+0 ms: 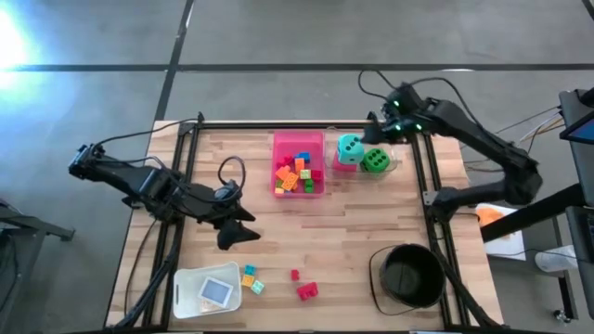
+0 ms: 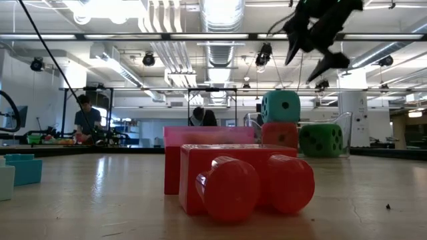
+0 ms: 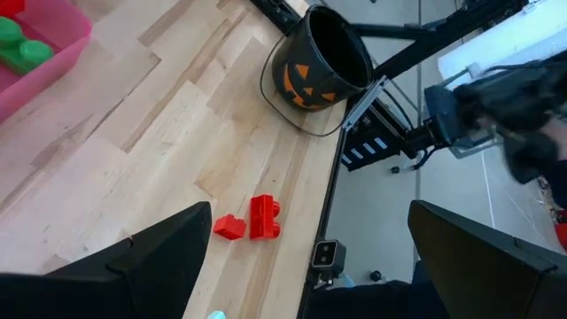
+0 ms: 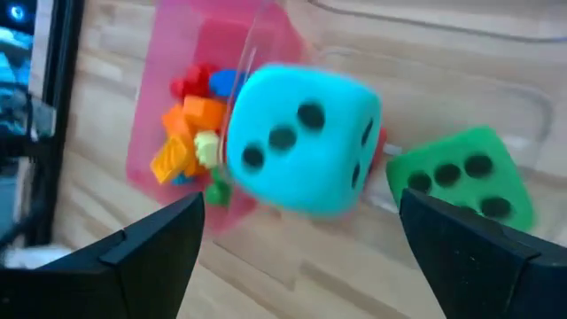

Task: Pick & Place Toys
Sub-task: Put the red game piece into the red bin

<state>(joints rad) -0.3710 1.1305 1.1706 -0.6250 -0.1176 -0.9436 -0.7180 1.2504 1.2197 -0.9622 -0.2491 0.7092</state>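
The teal die (image 4: 301, 142) sits on top of the red die (image 2: 280, 135), and the green die (image 4: 465, 177) rests on the table right beside them, at the far right. My right gripper (image 4: 301, 266) hangs open above the teal die, clear of it. A pink tray (image 1: 299, 165) left of the dice holds several small coloured bricks. Two red bricks (image 3: 251, 220) lie near the table's front edge. My left gripper (image 1: 237, 227) waits open above the table's left middle, with nothing between its fingers.
A black bucket with an orange pumpkin face (image 3: 319, 62) stands at the near right. A white container (image 1: 206, 289) with a card in it sits at the near left, small bricks (image 1: 249, 276) beside it. A clear plastic tray (image 1: 401, 160) surrounds the dice.
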